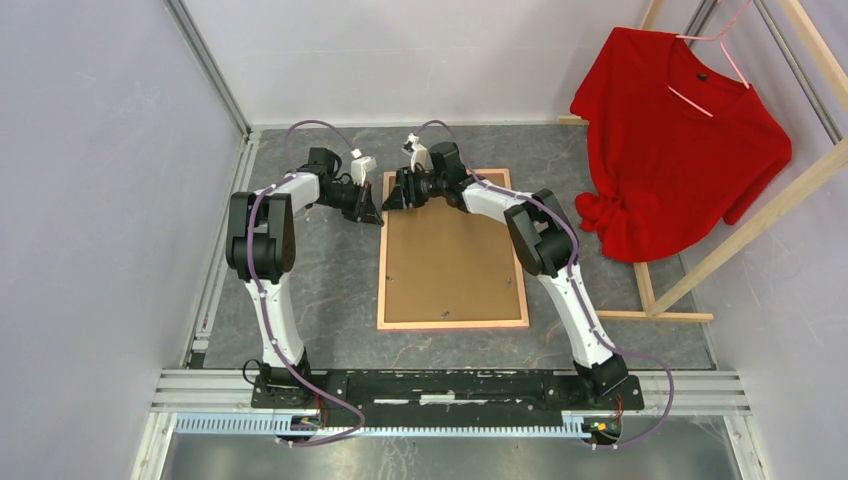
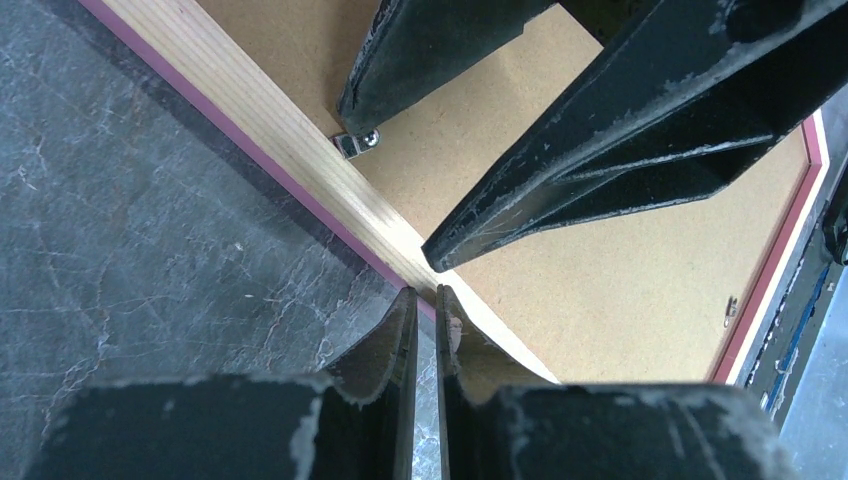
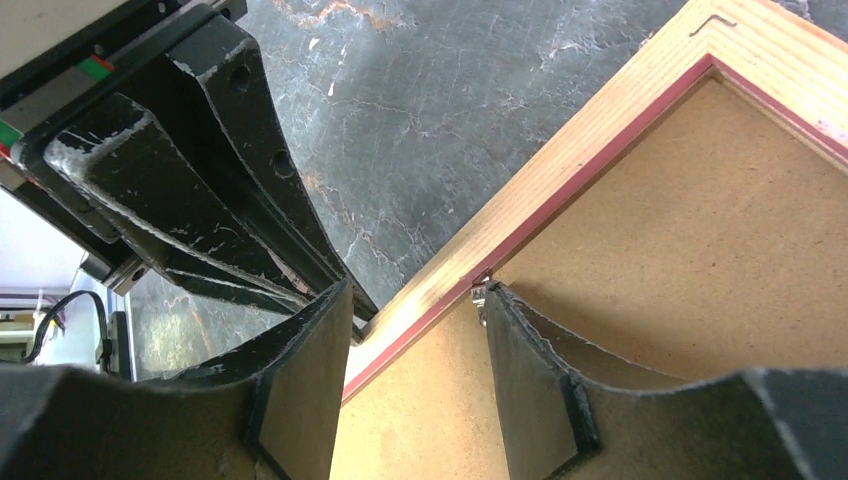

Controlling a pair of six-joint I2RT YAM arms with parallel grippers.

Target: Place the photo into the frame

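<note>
Right gripper [image 3: 415, 300], jaws spread, straddles the wooden rim of the face-down frame [image 1: 455, 322], upper centre in the top view, probably to reach a backing tab [image 2: 355, 143]. Pressed together, the left gripper [image 2: 425, 295] sits just beside. Photo unseen.

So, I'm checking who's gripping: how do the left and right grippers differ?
The left gripper is shut, holding nothing; the right gripper is open. The left's tips sit at the edge of the frame; the right straddles its wooden rim. Both are near its far left corner.
</note>
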